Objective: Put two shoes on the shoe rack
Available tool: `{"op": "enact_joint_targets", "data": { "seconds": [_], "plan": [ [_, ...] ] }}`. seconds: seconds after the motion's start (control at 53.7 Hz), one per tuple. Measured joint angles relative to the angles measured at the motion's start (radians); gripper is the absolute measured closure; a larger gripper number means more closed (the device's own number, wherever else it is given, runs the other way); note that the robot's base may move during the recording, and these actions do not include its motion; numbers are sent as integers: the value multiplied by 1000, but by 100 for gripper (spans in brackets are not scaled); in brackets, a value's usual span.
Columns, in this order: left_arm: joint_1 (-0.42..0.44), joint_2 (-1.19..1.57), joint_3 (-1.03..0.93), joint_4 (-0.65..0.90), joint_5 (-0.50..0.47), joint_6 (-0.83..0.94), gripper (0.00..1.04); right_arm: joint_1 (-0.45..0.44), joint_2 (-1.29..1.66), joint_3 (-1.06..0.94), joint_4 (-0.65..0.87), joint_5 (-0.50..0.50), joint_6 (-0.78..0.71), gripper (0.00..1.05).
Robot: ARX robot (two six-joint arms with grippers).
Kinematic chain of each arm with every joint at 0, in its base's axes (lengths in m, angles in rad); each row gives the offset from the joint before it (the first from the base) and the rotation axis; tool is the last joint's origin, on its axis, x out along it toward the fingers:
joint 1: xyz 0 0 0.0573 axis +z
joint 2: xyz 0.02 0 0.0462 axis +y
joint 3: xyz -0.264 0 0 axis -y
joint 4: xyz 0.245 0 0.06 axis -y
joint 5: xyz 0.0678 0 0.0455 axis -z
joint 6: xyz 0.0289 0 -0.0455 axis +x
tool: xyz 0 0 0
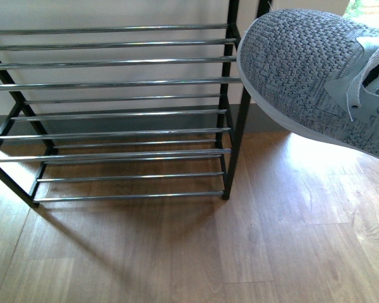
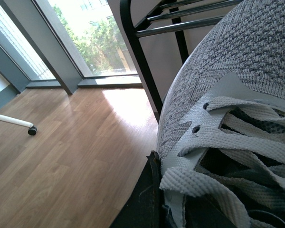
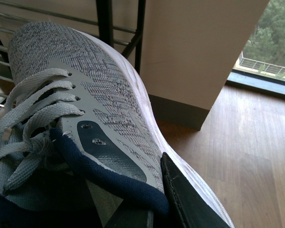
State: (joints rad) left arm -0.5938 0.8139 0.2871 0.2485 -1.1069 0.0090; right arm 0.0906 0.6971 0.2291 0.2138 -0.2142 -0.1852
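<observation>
— One grey knit sneaker [image 1: 316, 76] is hanging in the air at the right of the front view, above the wood floor [image 1: 271, 240]. Its toe is pointing at the right-hand post of the shoe rack [image 1: 114, 82], just beside the upper rods. A white sole edge [image 1: 256, 95] is showing under the knit, grey laces [image 1: 369, 79] are crossing the top, and navy lining [image 3: 109, 183] is rimming the collar.

— Who is holding it?

— The right gripper [image 3: 149, 209] is pinching the collar wall. One black finger [image 3: 185, 202] is lying against the outside and the other is sitting inside the shoe (only a dark edge of it is showing). The left gripper [image 2: 149, 211] is showing a dark pad [image 2: 137, 206] beside the eyelets. Its other finger is hiding behind the shoe, so I cannot tell whether it is clamping.

— What is getting cut off?

— The heel is running out of the front view, and so is the rack's left end. I cannot tell whether the toe is touching the post.

— And the rack?

— The sneaker is hanging outside its frame, not resting on any tier.
</observation>
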Motion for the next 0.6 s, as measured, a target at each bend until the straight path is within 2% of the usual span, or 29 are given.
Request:
{"op": "enact_joint_targets", "data": {
  "seconds": [0.224, 0.596],
  "plan": [
    [3, -2, 0, 0, -18, 0, 103, 3, 0, 0, 0, -23, 0, 103],
    [2, -2, 0, 0, -2, 2, 103, 1, 0, -5, 0, -6, 0, 103]
  ]
}}
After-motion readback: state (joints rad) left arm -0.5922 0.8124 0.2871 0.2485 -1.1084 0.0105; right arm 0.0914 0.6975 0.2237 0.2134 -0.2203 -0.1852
